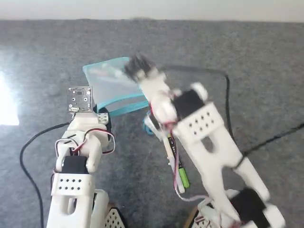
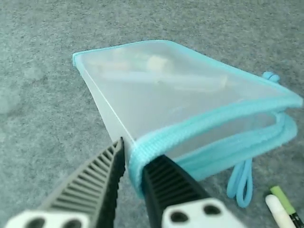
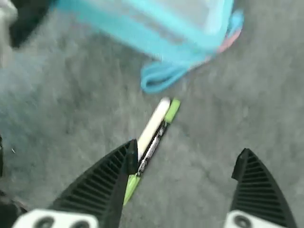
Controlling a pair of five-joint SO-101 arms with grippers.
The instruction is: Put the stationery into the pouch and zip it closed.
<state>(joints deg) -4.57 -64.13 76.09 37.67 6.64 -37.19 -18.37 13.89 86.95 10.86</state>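
A translucent pouch (image 1: 114,83) with turquoise trim lies on the grey carpet, its mouth facing the arms. Pale items show dimly through its side (image 2: 156,71). My left gripper (image 1: 102,116) is shut on the pouch's zipper edge at one corner (image 2: 134,164). A white pen (image 1: 170,149) and a green-capped marker (image 1: 183,178) lie together on the carpet beside the pouch's turquoise loop (image 3: 159,78). My right gripper (image 3: 187,147) hangs open above these pens, the white pen (image 3: 152,126) just inside one finger. In the high view the right wrist's camera mount is blurred over the pouch.
A black cable (image 1: 226,85) runs across the carpet behind the right arm. Another cable (image 1: 28,152) loops beside the left arm. Bare carpet lies to the far left and at the back.
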